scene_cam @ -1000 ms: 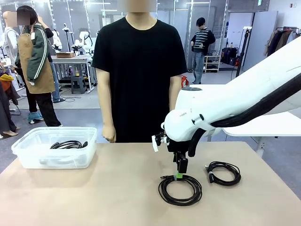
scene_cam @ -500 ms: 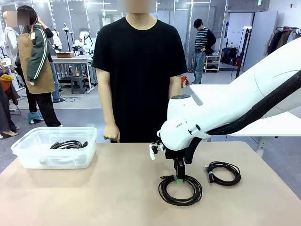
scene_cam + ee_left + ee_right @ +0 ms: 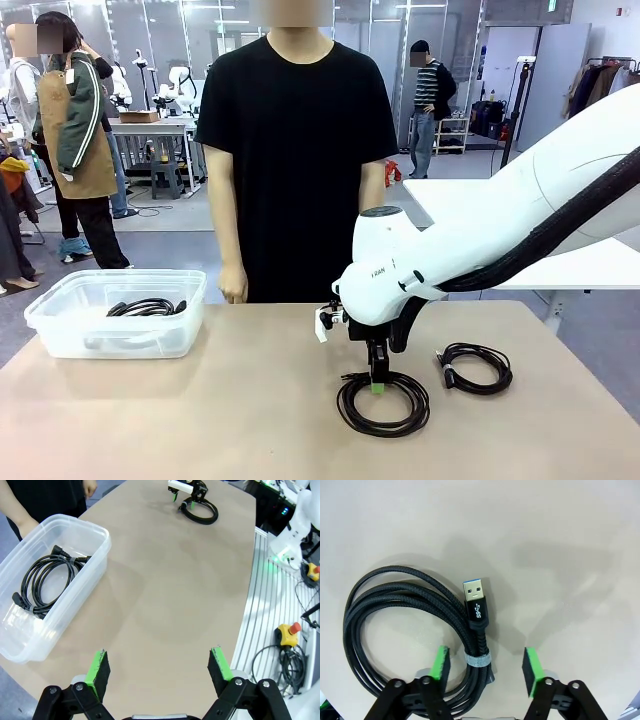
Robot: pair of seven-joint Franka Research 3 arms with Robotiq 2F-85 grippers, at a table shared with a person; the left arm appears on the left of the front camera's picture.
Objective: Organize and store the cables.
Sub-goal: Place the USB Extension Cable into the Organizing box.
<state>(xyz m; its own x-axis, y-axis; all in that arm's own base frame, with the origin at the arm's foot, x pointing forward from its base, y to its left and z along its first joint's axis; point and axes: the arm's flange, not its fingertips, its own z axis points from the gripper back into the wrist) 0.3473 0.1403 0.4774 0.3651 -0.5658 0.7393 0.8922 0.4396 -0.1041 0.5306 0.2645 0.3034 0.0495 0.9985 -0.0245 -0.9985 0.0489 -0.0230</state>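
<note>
A black cable coil (image 3: 383,402) lies on the tan table near the middle front. My right gripper (image 3: 378,383) stands straight down on its far rim. In the right wrist view, my right gripper (image 3: 485,667) is open, its green pads on either side of the coil (image 3: 427,592) at the grey band (image 3: 477,660), just below the USB plug (image 3: 475,597). A second, smaller coil (image 3: 477,366) lies to the right. Another cable (image 3: 145,307) rests in the clear bin (image 3: 60,330) at the left. My left gripper (image 3: 160,667) hangs open above the table with nothing between its fingers.
A person in a black shirt (image 3: 298,150) stands at the far edge, arms hanging down. From the left wrist view the bin (image 3: 95,530) sits to the left, and the table's right edge drops to a rail with a yellow stop button (image 3: 289,632).
My right arm has come down, bringing its gripper from just above the coil's rim down onto it. The coils and the bin have not moved.
</note>
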